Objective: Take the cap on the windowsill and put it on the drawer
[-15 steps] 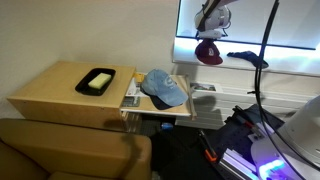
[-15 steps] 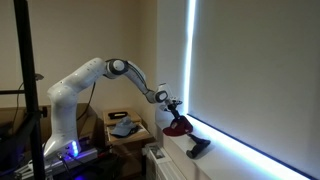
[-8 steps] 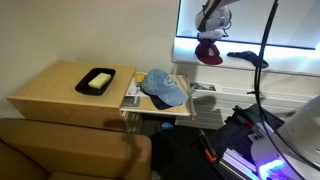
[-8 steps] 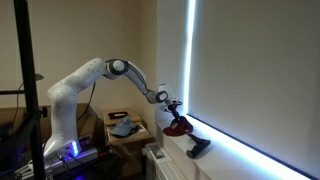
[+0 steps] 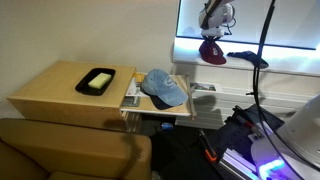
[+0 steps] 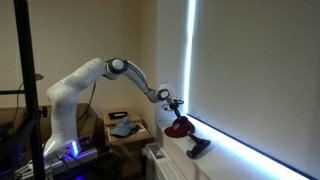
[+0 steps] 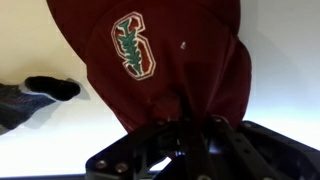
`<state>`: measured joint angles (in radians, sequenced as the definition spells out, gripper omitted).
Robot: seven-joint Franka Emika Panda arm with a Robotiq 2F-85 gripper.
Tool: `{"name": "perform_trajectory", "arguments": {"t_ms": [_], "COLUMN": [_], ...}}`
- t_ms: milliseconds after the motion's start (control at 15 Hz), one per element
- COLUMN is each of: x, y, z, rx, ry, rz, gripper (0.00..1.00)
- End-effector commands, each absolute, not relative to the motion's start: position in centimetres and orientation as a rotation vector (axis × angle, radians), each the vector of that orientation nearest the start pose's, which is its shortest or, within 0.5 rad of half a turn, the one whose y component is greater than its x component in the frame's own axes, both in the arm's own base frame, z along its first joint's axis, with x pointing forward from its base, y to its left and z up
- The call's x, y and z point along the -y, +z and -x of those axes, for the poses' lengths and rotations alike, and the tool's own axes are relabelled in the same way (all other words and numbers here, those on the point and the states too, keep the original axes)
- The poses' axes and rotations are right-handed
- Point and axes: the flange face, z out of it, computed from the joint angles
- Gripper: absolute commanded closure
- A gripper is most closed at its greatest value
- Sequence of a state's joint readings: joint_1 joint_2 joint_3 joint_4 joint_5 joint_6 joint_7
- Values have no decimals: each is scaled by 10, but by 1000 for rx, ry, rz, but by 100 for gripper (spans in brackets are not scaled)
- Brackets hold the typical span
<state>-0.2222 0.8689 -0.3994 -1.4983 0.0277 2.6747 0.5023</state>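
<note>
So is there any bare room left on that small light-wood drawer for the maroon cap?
Little. The light blue cap fills most of the small light-wood drawer, leaving a narrow strip along its front edge. The wider cabinet is bare around its black tray. The gripper holds the maroon baseball cap.

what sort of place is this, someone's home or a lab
Most likely a living room or lounge corner at home, turned into a robot workspace: a brown upholstered sofa, a wide light-wood cabinet and a long white windowsill under a bright window, with the white robot arm alongside.
</note>
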Motion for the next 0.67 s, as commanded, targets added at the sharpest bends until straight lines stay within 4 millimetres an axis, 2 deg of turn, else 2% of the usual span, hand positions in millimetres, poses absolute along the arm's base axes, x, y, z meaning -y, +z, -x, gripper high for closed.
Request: {"name": "perform_trajectory", "arguments": {"t_ms": [0,267,467,600], "x": [392,403,397,396], "y": [236,290,354,396], "z": [-641,-630,-606,-580], "rx": [-1681,-1693,-1536,-1407], "ry": [-553,-429,-223,-105], "rz": [2936,2941,2983,3019], "gripper": [99,99,99,99]}}
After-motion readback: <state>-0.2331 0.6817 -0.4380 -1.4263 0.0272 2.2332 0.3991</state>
